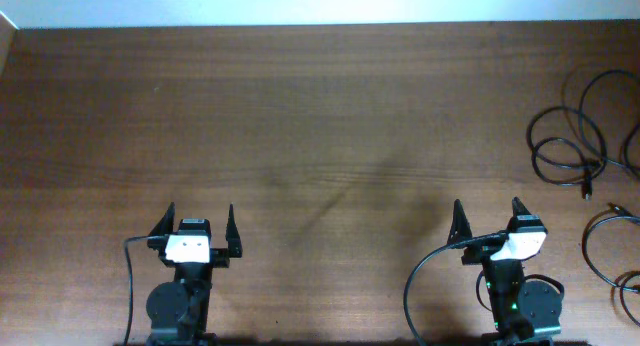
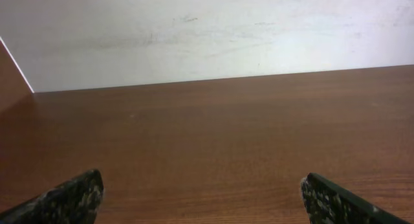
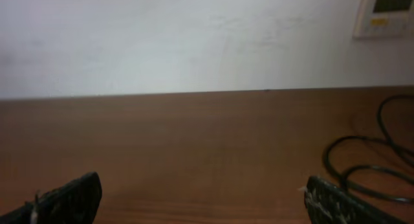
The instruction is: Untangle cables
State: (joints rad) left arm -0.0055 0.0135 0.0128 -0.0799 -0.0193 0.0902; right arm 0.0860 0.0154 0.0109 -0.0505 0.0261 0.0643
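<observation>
Left fingers [image 1: 231, 226] and right fingers [image 1: 458, 222] both spread wide, nothing held. Cables [image 1: 568, 138] sit at the bench's [image 1: 320, 106] right edge, so I'd send the right ones to pinch one outer loop.

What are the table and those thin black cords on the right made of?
Table: apparently wood or wood-look laminate, reddish-brown with fine grain lines and slight sheen. Cables: probably plastic or rubber sheathing, black, bending into loose loops.

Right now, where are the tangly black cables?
In the overhead view, the cables lie in loose loops at the far right edge of the table, right of the open right gripper and not touching it.
</observation>
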